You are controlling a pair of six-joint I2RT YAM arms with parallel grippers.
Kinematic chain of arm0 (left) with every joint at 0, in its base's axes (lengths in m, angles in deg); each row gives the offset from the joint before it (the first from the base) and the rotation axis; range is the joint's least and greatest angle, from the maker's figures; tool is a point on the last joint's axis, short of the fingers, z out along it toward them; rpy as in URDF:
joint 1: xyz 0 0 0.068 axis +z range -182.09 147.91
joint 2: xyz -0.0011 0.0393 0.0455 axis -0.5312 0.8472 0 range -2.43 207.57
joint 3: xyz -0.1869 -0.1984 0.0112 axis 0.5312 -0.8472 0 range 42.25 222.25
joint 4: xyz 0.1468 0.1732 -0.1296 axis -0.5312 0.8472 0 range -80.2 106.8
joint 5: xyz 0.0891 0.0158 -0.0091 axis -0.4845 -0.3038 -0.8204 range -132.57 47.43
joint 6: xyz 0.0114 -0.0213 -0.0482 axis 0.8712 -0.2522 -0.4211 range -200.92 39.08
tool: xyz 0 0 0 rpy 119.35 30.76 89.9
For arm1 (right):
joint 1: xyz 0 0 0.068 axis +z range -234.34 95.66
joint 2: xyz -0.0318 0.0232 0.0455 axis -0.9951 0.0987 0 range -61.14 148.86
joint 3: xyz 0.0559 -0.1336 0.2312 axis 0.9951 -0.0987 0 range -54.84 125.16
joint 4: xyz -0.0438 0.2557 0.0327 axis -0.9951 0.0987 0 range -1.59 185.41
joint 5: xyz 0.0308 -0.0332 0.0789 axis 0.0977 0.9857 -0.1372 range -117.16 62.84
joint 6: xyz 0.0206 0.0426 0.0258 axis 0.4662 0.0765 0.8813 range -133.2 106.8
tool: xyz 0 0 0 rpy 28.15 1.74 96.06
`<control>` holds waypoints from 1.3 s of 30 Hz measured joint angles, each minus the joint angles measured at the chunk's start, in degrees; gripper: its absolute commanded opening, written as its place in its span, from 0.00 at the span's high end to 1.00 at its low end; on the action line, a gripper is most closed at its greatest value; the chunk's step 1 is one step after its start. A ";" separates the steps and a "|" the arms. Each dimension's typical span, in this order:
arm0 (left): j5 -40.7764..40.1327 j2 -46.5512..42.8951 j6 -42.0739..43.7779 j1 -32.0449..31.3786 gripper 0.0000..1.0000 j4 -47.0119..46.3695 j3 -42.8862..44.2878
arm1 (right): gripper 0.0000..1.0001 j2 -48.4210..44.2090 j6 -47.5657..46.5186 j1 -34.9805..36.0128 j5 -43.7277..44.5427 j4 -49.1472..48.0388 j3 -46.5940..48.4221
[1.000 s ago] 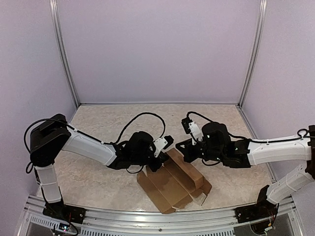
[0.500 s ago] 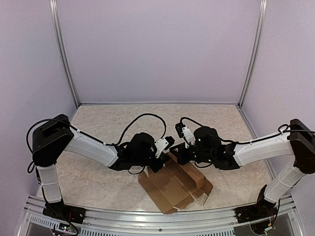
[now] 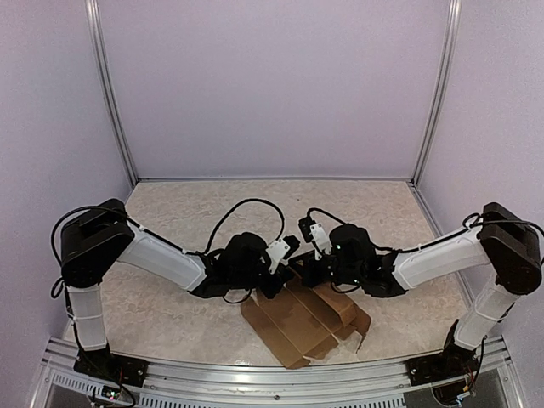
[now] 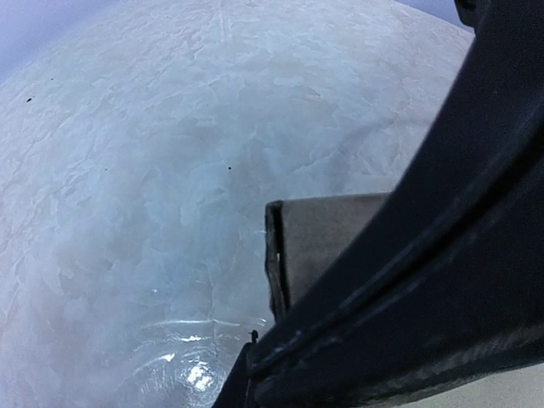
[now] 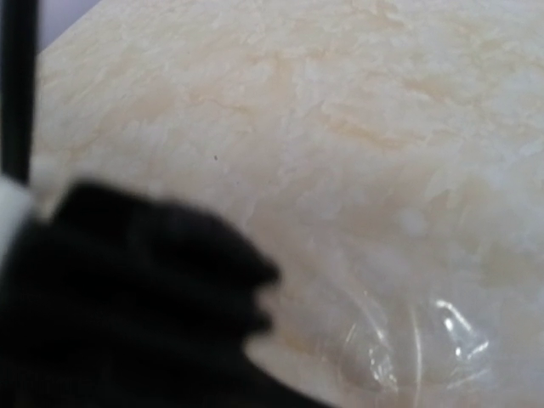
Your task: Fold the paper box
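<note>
Rt arm sits further left than 1 s ago. My rt pincer, clenched, is at far end of plain brown part-folded cardboard box. Box lies open on beige marbled table, near front edge, btwn my arms. My left pincer is at box's far-left corner; grip state: cannot tell.

No readable text, label or number, even on the paper box.
</note>
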 measured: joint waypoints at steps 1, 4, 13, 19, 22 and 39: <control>-0.31 0.15 -0.35 -0.02 0.81 -0.46 -0.22 | 1.00 0.22 0.17 0.00 -0.15 -0.24 -0.24; -0.98 0.70 -1.42 -0.04 0.77 -1.64 -0.92 | 1.00 0.26 0.48 0.00 -0.37 -1.18 -0.72; -2.69 2.08 -3.93 -0.22 0.71 -5.42 -1.73 | 1.00 0.26 1.49 0.00 -0.66 -3.06 -1.70; -2.91 3.78 -4.20 -0.26 0.71 -6.78 -1.40 | 1.00 0.26 2.19 -0.04 -1.60 -3.61 -2.03; -2.86 4.94 -4.37 -0.26 0.71 -6.84 -0.90 | 1.00 0.26 2.40 -0.04 -1.97 -4.11 -2.32; -2.95 6.16 -6.05 -0.70 0.80 -8.79 0.90 | 1.00 0.61 3.45 -0.04 -2.91 -5.05 -2.43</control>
